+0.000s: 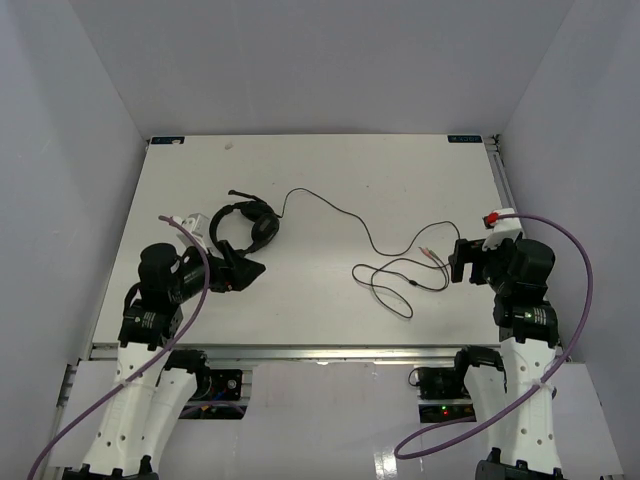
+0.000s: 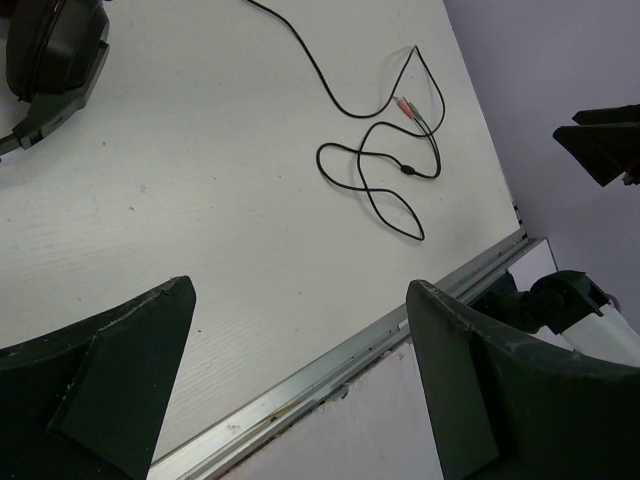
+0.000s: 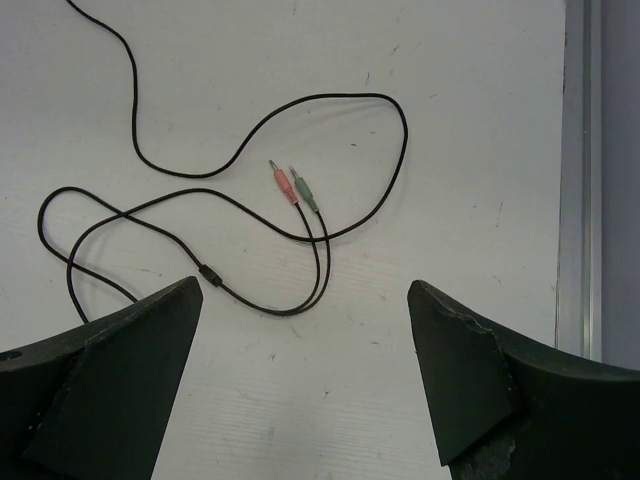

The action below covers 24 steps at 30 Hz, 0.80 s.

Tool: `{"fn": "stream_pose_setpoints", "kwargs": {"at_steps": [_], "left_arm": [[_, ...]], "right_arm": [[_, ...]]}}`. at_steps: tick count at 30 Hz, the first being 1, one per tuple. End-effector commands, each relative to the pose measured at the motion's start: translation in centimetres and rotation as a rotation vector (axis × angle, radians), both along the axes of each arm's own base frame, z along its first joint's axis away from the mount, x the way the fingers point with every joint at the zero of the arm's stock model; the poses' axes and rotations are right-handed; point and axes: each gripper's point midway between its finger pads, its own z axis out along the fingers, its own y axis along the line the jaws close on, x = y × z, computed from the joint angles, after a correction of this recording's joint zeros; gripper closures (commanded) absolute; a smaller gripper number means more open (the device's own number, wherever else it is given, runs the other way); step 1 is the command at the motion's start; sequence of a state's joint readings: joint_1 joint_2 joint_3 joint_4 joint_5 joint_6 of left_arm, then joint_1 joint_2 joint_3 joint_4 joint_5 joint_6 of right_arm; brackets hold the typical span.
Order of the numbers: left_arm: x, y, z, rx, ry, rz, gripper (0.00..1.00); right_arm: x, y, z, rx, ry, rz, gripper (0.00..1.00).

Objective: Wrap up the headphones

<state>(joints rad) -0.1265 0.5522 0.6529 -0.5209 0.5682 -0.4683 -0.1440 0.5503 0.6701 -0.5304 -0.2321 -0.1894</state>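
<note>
Left claw (image 1: 236,272) is hovering just on the near side of the headphones (image 1: 246,225), jaws spread wide, gripping nothing and touching nothing. Right claw (image 1: 457,260) is hanging well to the right of the headphones, likewise gaping wide and empty, poised above the plugs (image 3: 295,187). Headphones are lying on the bench (image 1: 380,160); the cord (image 3: 207,272) is trailing away from them to the right in loose loops, ending at the pink and green plugs. Step in hand, as judged: first pickup, nothing wound yet. Handling note: right claw is best pinching the cord just behind the plugs, avoiding the strands crossing beside them; left claw is best steadying the headphones, so winding is not dragging them about
</note>
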Motion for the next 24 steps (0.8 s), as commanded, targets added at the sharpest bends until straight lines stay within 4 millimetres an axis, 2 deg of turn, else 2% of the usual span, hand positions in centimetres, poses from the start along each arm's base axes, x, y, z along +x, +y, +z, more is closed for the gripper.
{"fn": "stream_pose_setpoints", "kwargs": {"at_steps": [1, 3, 5, 7, 10, 14, 16, 19, 22, 24], "left_arm": [[0.1, -0.1, -0.2, 0.006, -0.016, -0.014, 0.02], [0.3, -0.1, -0.4, 0.008, -0.006, -0.009, 0.02], [0.6, 0.2, -0.9, 0.012, 0.016, 0.019, 0.02], [1.4, 1.3, -2.1, 0.040, 0.074, 0.108, 0.02], [2.4, 3.2, -3.7, 0.085, 0.176, 0.246, 0.02], [3.8, 5.4, -6.0, 0.141, 0.367, 0.423, 0.02], [4.4, 5.7, -6.9, 0.157, 0.460, 0.457, 0.02], [6.6, 5.8, -8.0, 0.151, 0.568, 0.479, 0.02], [8.8, 7.6, -8.6, 0.119, 0.596, 0.541, 0.05], [10.3, 9.1, -9.7, 0.115, 0.639, 0.592, 0.06]], "right_arm": [[1.0, 0.3, 1.1, 0.009, -0.062, 0.023, 0.10], [1.0, 1.5, 0.8, -0.021, -0.083, 0.127, 0.10], [0.5, 2.9, -0.3, -0.137, -0.089, 0.329, 0.10], [-0.3, 5.0, -1.6, -0.093, -0.056, 0.477, 0.10], [-0.3, 6.8, -2.8, -0.031, -0.016, 0.621, 0.07], [-0.4, 9.4, -3.4, 0.112, -0.001, 0.797, 0.02], [-0.4, 10.3, -3.5, 0.193, 0.009, 0.840, 0.07], [0.3, 10.4, -4.3, 0.239, 0.024, 0.845, 0.09], [0.4, 10.2, -5.0, 0.217, 0.022, 0.830, 0.09], [0.2, 10.3, -5.4, 0.220, 0.014, 0.835, 0.09]]}}
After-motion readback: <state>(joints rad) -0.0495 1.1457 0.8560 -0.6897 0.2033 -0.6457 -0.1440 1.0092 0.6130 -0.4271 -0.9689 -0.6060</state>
